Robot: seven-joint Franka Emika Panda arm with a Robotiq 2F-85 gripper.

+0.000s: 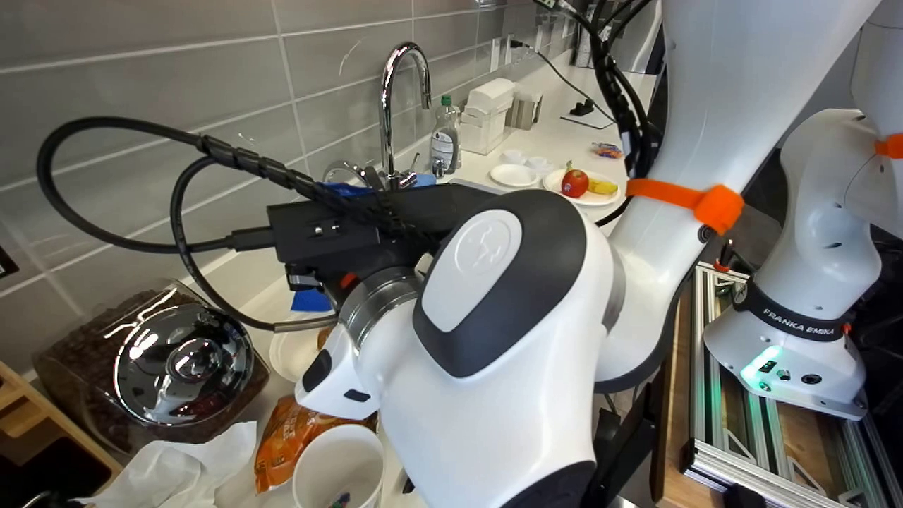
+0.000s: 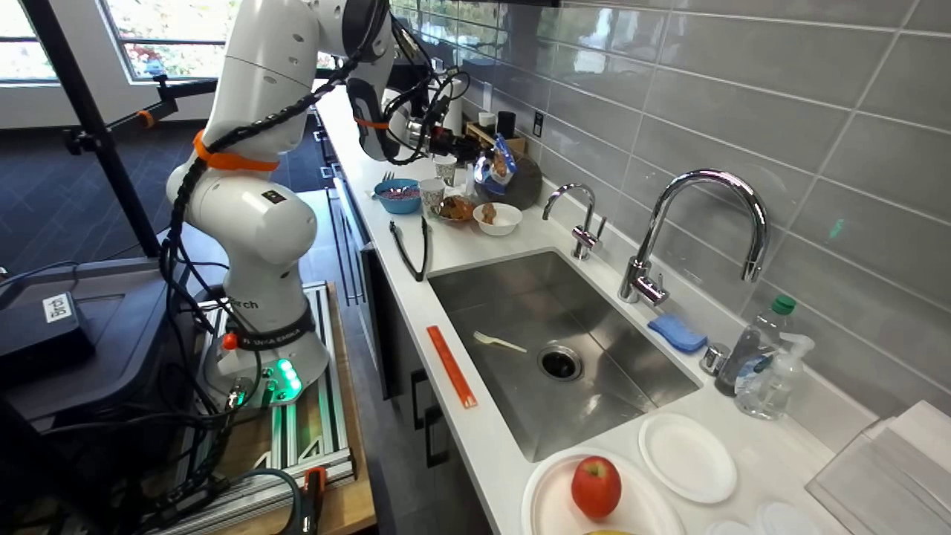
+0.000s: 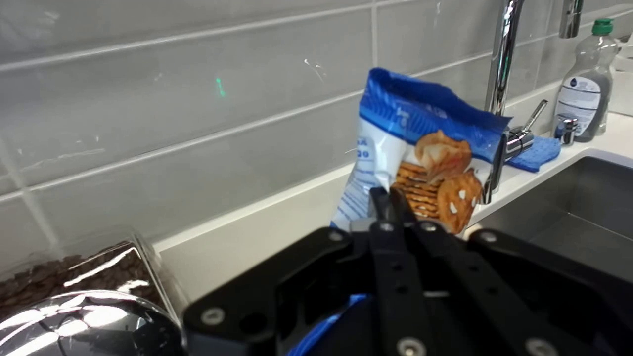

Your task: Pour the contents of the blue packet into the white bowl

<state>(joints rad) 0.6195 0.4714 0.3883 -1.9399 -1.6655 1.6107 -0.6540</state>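
The jaws are pressed together on a pinch of the blue packet (image 3: 425, 153), holding it in the air near the wall-side edge of the tabletop (image 2: 461, 245), above or just beyond the white bowl (image 2: 510, 220), I cannot tell which. Brown pieces (image 2: 488, 213) lie in the bowl, so the pour is probably at least partly done, though the packet's loose blue end points up in the wrist view and its inside is hidden. Tipping out any remainder seems to be what is left.
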